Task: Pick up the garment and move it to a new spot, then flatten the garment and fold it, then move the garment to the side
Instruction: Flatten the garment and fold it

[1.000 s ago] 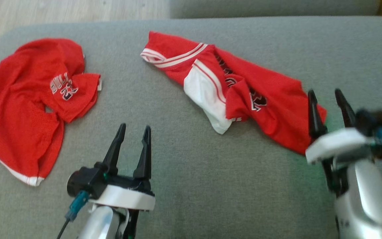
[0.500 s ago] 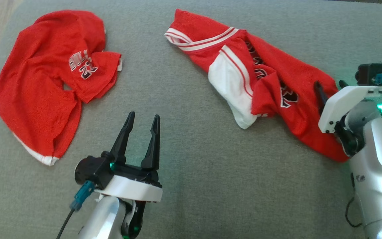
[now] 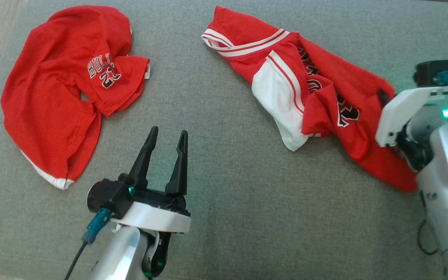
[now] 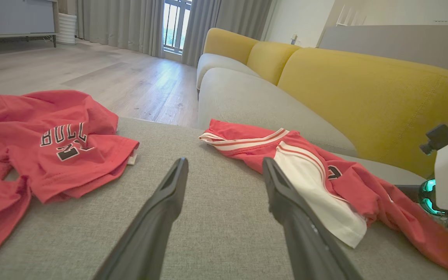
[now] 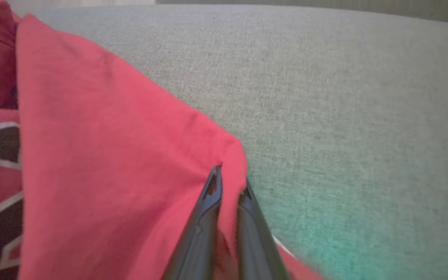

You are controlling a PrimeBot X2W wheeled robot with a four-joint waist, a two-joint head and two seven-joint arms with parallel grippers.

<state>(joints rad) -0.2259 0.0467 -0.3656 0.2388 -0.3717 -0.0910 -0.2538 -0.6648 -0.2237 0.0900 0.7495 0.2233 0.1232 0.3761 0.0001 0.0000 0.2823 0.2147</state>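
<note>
Grey cushion [image 3: 228, 186]: broad, flat upholstered surface carrying everything observed. In the left wrist view a yellow sofa back [image 4: 364, 89] stands behind it, at the upper right of the frame.

Red-and-white garment [image 3: 309, 97]: lies crumpled on the cushion, running in the head view from top centre down to the right edge. Striped trim sits at its upper end and a white panel at its middle, with dark lettering partly folded under. Its lower right end reaches the right arm.

Second red garment [image 3: 53, 89]: bunched at the upper left of the head view, a printed flap folded across it, well apart from the first.

Right arm [image 3: 445, 175]: silver forearm rises from the lower right corner of the head view, its wrist angled towards the garment's red lower end.

Left arm [image 3: 123, 252]: rises from the bottom edge, left of centre, wrist roughly level.

Right fingers [image 5: 202, 217]: drawn together and clamped on a corner fold of the garment's red fabric, tips right at the cloth's edge beside bare cushion.

Left fingers [image 3: 145, 153]: spread wide apart, holding nothing, pointing up the frame over bare cushion between the two garments.
</note>
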